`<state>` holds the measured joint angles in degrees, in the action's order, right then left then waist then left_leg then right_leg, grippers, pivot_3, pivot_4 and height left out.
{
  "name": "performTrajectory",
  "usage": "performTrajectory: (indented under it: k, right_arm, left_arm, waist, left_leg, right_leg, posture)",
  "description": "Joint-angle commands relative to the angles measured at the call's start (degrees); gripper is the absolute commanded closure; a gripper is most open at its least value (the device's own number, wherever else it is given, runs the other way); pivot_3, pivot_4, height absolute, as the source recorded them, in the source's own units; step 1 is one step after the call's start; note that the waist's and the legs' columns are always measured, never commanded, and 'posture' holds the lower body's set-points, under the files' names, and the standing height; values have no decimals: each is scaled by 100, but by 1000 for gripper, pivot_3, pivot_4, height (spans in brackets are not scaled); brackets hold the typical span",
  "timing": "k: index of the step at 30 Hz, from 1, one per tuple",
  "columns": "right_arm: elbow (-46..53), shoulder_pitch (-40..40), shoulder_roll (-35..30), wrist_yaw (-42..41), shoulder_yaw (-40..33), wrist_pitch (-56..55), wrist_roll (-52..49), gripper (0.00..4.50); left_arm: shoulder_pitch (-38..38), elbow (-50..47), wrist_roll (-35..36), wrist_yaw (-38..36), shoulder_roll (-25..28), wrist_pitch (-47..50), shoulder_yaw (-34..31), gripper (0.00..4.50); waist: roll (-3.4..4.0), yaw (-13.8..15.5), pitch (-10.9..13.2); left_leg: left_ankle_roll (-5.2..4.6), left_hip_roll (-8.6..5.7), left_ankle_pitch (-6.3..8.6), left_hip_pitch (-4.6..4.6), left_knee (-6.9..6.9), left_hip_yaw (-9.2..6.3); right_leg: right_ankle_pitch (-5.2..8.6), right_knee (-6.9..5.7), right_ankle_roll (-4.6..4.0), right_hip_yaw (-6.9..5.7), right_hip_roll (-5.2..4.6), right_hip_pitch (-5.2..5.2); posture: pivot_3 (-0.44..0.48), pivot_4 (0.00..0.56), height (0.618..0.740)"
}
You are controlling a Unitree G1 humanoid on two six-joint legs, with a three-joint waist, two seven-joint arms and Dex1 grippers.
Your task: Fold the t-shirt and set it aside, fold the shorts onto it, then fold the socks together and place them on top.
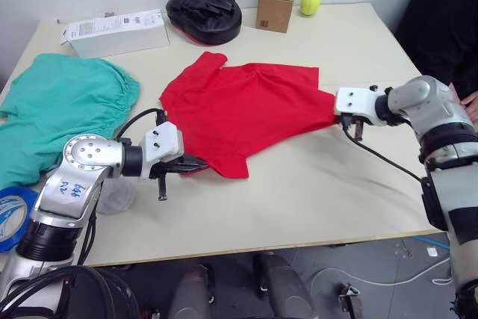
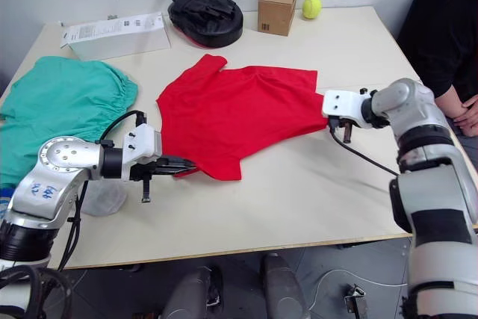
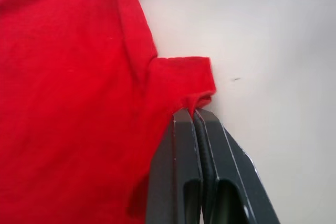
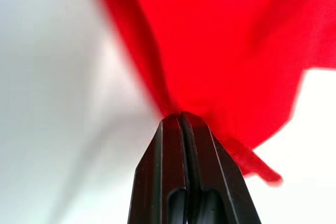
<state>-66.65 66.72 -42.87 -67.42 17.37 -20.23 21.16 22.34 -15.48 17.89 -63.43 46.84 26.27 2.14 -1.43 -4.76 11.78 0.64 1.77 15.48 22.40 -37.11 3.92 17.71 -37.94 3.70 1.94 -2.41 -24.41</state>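
Observation:
The red t-shirt lies spread in the middle of the table. My left gripper is shut on its near left edge, the fingers pinching a fold of red cloth. On the opposite side my right gripper is shut on the shirt's right edge, its fingers closed on the fabric. The teal-green shorts lie bunched at the table's left side. A grey bundle, apparently the socks, is partly hidden by my left arm.
A white box, a black padded mitt, a cardboard box and a tennis ball line the far edge. A blue tape roll sits at the near left. A person's hand rests at the right.

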Motion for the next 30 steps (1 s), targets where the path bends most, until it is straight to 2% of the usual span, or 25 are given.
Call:
performTrajectory:
  k: [1, 4, 8, 10, 15, 17, 23, 30]
  right_arm:
    - [1304, -611, -502, -1296, -352, 10, -835, 4474]
    - [2904, -1634, -1018, -2345, -533, 491, -1617, 4474]
    - [4922, -2970, -2052, -2508, -282, 1396, -2998, 4474]
    - [5604, -3463, -2402, -2508, -298, 1724, -3475, 4474]
    - [6038, -3786, -2401, -2346, -653, 2099, -3694, 4474]
    - [6336, -4035, -2704, -2463, -701, 2254, -4087, 4474]
    - [7026, -4869, -3289, -2508, -905, 2424, -4558, 4474]
    - [7431, -5945, -3858, -2508, -1216, 2296, -4894, 4474]
  left_arm:
    - [-338, -544, 431, -247, 309, 202, -339, 4500]
    - [-710, -795, 680, -455, 611, 358, -523, 4500]
    - [-1213, -961, 874, -697, 995, 430, -748, 4500]
    - [-1443, -1033, 931, -773, 1128, 404, -842, 4500]
    - [-1573, -1047, 992, -663, 1176, 435, -990, 4500]
    - [-1704, -1148, 1121, -688, 1230, 572, -1110, 4500]
    - [-2782, -1768, 1629, -1196, 1697, 953, -1783, 4500]
    - [-3566, -2208, 1908, -1271, 1782, 1200, -2350, 4500]
  waist:
    - [0, 2, 0]
    - [0, 28, 0]
    - [2, 49, 1]
    - [2, 50, 1]
    - [0, 43, 2]
    - [0, 66, 2]
    - [-1, 146, 3]
    - [-6, 196, 6]
  left_leg:
    - [0, 1, 0, -1, 1, 0]
    - [1, 5, 0, -1, 2, -6]
    - [1, 3, 0, -5, -1, -7]
    - [0, 2, 1, -10, -1, -7]
    - [-2, 3, 1, -31, -2, -8]
    - [-3, 2, 2, -30, -2, -9]
    - [-9, 7, 15, -24, 1, -8]
    - [-16, 2, 11, -27, -9, -9]
  right_leg:
    - [0, 0, 0, 0, 1, 0]
    - [0, 0, 0, -2, 6, 1]
    - [0, -3, 0, -2, 0, 4]
    - [1, -2, 0, -1, -2, 9]
    - [1, 5, -2, -2, -1, 31]
    - [1, 6, -2, -3, -1, 30]
    - [10, 22, -4, -4, -2, 29]
    - [23, 28, -26, -5, -3, 36]
  posture:
    - [0, 150, 740]
    - [0, 150, 740]
    - [0, 150, 740]
    - [0, 150, 740]
    - [0, 150, 740]
    - [0, 150, 740]
    - [0, 150, 740]
    - [0, 150, 740]
